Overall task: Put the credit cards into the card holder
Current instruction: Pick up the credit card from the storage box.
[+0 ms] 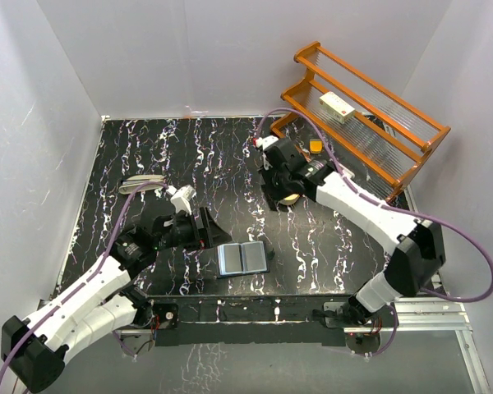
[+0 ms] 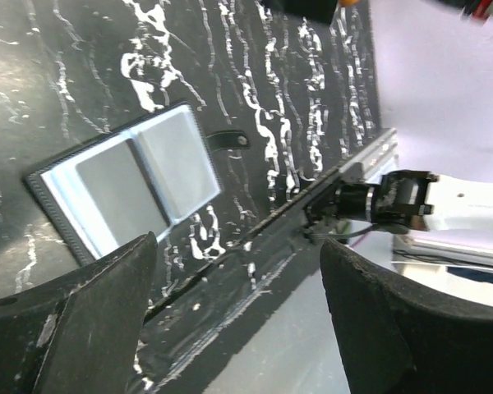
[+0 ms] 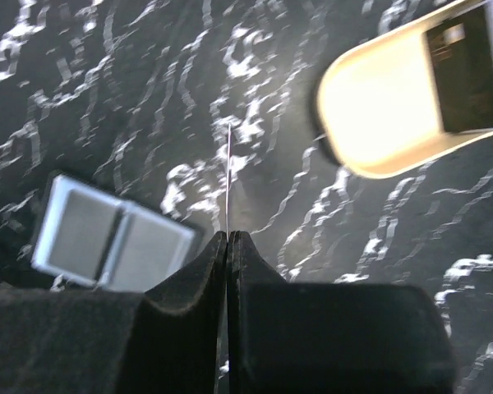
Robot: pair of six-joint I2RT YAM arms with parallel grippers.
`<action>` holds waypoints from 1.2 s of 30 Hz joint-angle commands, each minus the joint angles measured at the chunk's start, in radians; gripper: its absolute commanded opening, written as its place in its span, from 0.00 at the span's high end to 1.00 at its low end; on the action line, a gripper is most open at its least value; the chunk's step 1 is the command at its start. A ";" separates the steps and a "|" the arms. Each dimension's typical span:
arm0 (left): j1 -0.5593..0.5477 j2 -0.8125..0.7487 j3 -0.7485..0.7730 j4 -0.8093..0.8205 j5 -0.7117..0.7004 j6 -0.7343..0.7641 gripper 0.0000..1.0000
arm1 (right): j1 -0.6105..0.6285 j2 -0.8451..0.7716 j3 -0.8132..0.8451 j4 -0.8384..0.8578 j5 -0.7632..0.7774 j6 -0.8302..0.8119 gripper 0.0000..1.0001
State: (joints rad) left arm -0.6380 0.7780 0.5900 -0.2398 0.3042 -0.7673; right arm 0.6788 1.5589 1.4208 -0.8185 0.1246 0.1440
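While the left gripper [image 2: 240, 246] hangs well above the black, white-veined marble-pattern tabletop [image 1: 148, 148], its two black fingers stand wide apart with nothing between them. Just beyond it, near the front edge, lies the small black bifold card holder [image 1: 242, 258], spread open flat, its two blue-grey inner faces up and a short snap strap sticking out from one side.

Farther back, the right gripper [image 3: 228, 234] has its fingers pressed together on one thin pale credit card [image 3: 228, 172]. The card shows only as a fine bright line, edge-on, rising from between the fingertips. This gripper hovers above a cream oval-ended tray [image 3: 378, 115], well apart from the card holder. Behind that, in the far right corner, an orange wooden rack [image 1: 378, 123] carries a white box [image 1: 338, 107].

Risks, as I judge them: the pinch holds only a narrow strip of the card, so it could twist or slip on the way over. The card holder lies loose with nothing steadying it, so a push into a pocket could slide it or fold it shut.

Hard to make out: the pocket openings of the card holder, how deep the card sits in the grip, a dark object [image 3: 464, 70] at the tray's cut-off end, and a grey oval thing [image 1: 144, 182] at the left.
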 commanded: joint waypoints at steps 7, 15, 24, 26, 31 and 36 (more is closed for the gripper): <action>0.003 -0.032 -0.039 0.251 0.129 -0.266 0.40 | 0.010 -0.305 -0.305 0.415 -0.575 0.306 1.00; 0.002 -0.022 -0.040 0.330 0.161 -0.313 0.49 | 0.010 -0.456 -0.499 0.688 -0.767 0.520 1.00; 0.002 -0.016 -0.051 0.419 0.208 -0.355 0.71 | 0.010 -0.474 -0.573 0.814 -0.832 0.603 1.00; 0.003 -0.017 -0.050 0.409 0.203 -0.363 0.94 | 0.010 -0.469 -0.578 0.815 -0.833 0.603 1.00; 0.003 -0.030 -0.056 0.381 0.194 -0.352 1.00 | 0.010 -0.467 -0.588 0.794 -0.812 0.606 0.95; 0.003 -0.036 -0.055 0.303 0.161 -0.310 1.00 | 0.010 -0.475 -0.580 0.652 -0.660 0.561 0.71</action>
State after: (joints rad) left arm -0.6353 0.7551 0.5392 0.1287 0.4812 -1.1168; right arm 0.6800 1.1015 0.8295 -0.1200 -0.6399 0.7345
